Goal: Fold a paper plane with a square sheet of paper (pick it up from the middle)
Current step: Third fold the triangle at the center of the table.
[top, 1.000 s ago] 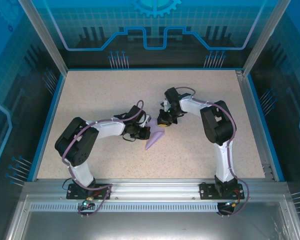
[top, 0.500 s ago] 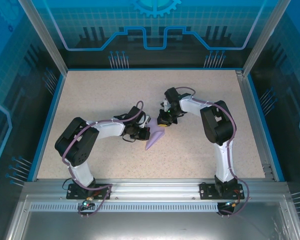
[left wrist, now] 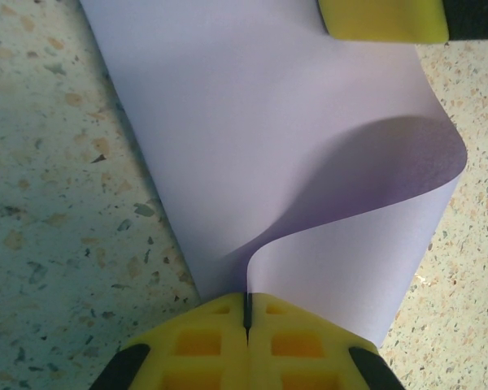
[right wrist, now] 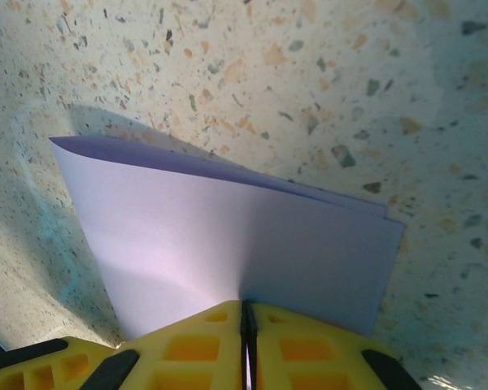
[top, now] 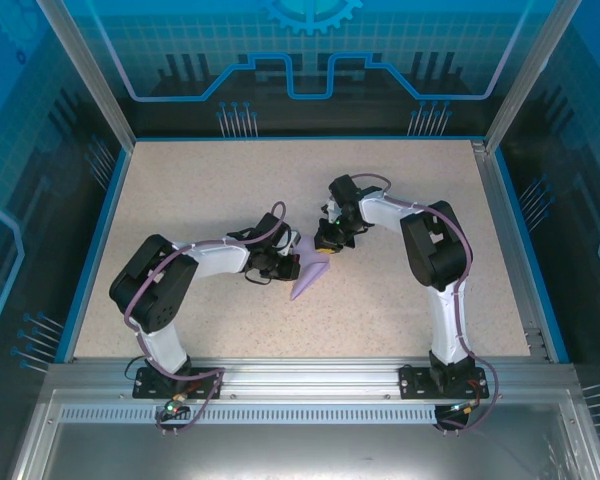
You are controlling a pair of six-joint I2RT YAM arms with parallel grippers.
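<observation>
Found the paper (top: 308, 276) near the centre of the frame in the top view, lying on the speckled surface (top: 200, 190) between the two tools. Noted a pale lavender colour and a pointed outline: broad end toward the upper right, tip toward the lower left. Located the left tool (top: 292, 262) at the paper's left edge and the right tool (top: 327, 248) at its upper right end, both in contact with it.

Left wrist view. Saw the left tool (left wrist: 246, 321) at the bottom centre of the frame, with yellow fingers (left wrist: 203, 345) pressed together and pinching the near edge of the paper (left wrist: 252, 146). Observed one layer rising from the pinch in a curl, bending over to the right and throwing a dark shadow on the flat layer beneath. Recorded one yellow finger (left wrist: 382, 20) of the right tool in the upper right corner, overlapping the paper's far edge. Could not confirm contact of that finger with the sheet from this view alone.

Right wrist view. Saw the right tool (right wrist: 246, 317) at the bottom centre, with fingers (right wrist: 187, 348) closed to a thin slit and pinching the paper (right wrist: 228, 227) at its near edge. Noted at least two layers lying close together, with edges visible along the top of the sheet, sloping from the upper left down to the right. Noted speckled surface (right wrist: 309, 73) all round the paper, with a soft shadow beside its left edge.
</observation>
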